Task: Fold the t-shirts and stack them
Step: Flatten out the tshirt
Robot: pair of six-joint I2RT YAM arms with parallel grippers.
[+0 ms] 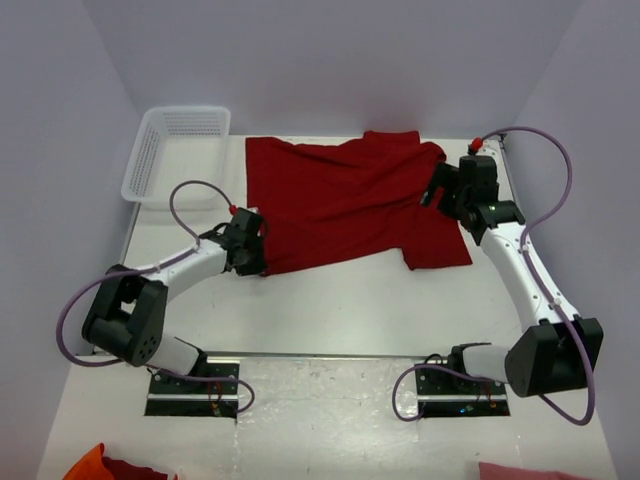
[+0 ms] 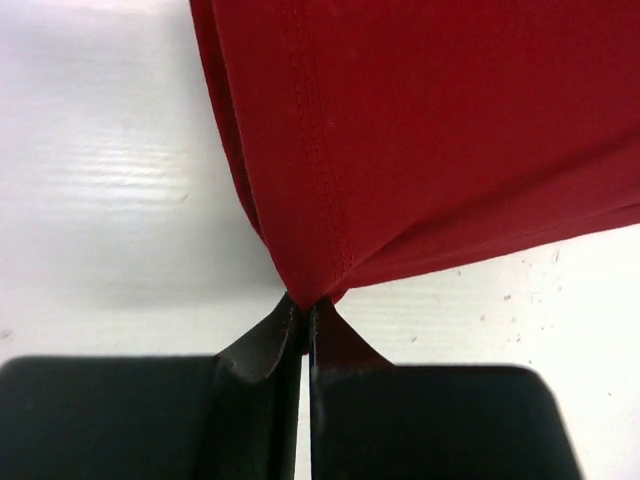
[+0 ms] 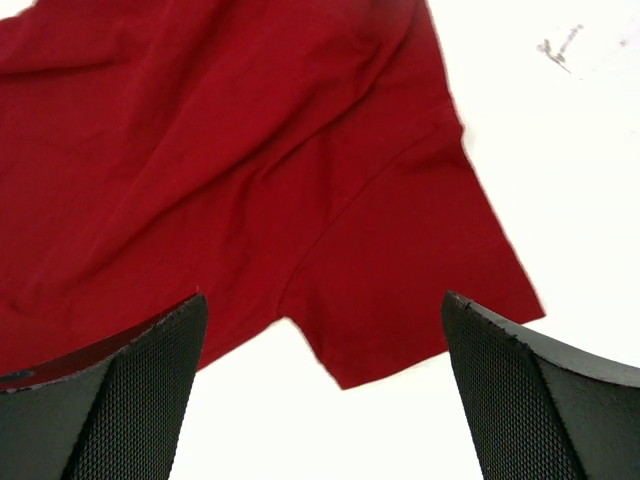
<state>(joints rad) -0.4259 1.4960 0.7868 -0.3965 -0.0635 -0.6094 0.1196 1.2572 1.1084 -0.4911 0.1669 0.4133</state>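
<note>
A dark red t-shirt [image 1: 345,200] lies spread, a little rumpled, on the white table. My left gripper [image 1: 258,262] sits at the shirt's near left corner. In the left wrist view the left gripper [image 2: 308,306] is shut, pinching the hemmed corner of the t-shirt [image 2: 430,130] between its tips. My right gripper [image 1: 437,190] hovers at the shirt's right side, over the sleeve. In the right wrist view the right gripper [image 3: 322,300] stands wide open above the sleeve [image 3: 400,280], with nothing between its fingers [image 3: 140,390].
A white mesh basket [image 1: 175,150] stands at the back left, next to the shirt's far left corner. Bits of orange-red cloth [image 1: 100,465] and pink cloth [image 1: 525,470] show at the bottom edge, in front of the arm bases.
</note>
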